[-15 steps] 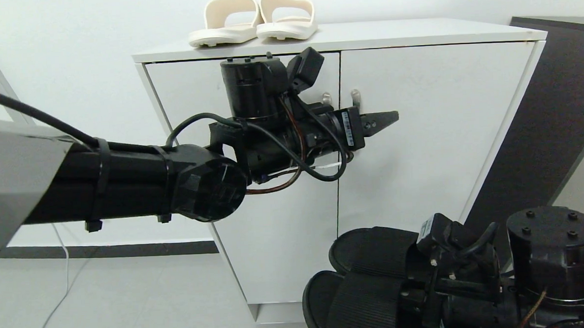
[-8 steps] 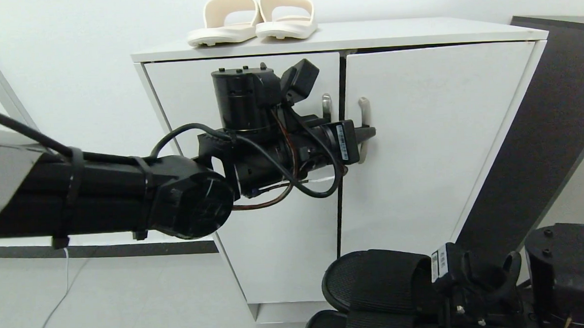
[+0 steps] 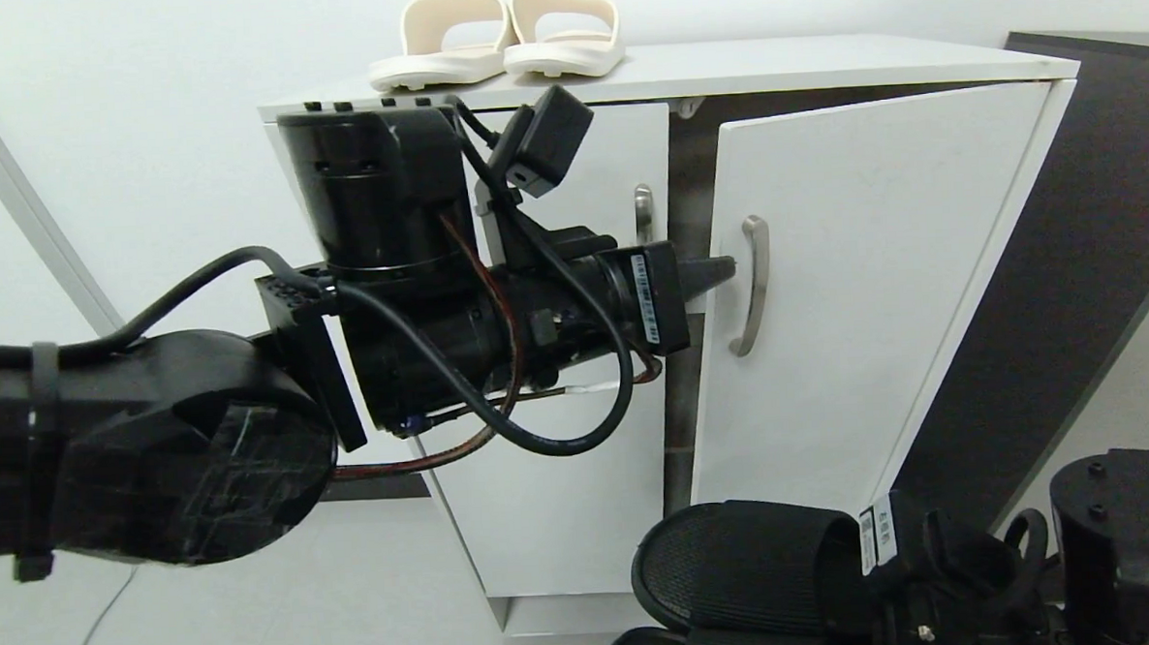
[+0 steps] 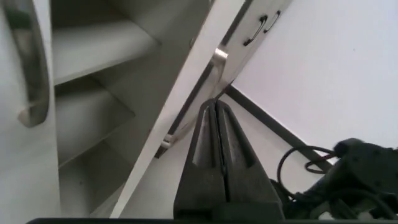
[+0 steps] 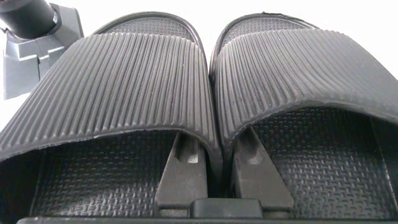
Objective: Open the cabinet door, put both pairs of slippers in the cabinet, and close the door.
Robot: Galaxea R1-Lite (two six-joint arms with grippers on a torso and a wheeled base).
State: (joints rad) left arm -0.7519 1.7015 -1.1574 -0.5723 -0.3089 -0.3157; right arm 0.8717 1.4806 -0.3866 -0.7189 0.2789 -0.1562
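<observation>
A white cabinet (image 3: pixel 815 65) stands before me with its right door (image 3: pixel 873 280) swung partly open; shelves (image 4: pixel 93 46) show inside. My left gripper (image 3: pixel 718 270) is shut, its tip just short of the bar of that door's handle (image 3: pixel 750 286); the left wrist view shows its fingers (image 4: pixel 208 143) pressed together. The left door (image 3: pixel 544 518) stays closed. A cream pair of slippers (image 3: pixel 494 35) rests on the cabinet top. Low at the right, my right gripper (image 5: pixel 217 171) is shut on the black slippers (image 3: pixel 740 567), one finger inside each shoe, pinching their adjoining walls.
A dark panel (image 3: pixel 1095 242) leans beside the cabinet on the right. White wall and pale floor (image 3: pixel 257 608) lie to the left, with a thin cable (image 3: pixel 93 615) trailing on the floor.
The right door has swung from closed to partly open as my left arm drew back toward me. My right arm with the black slippers has shifted a little.
</observation>
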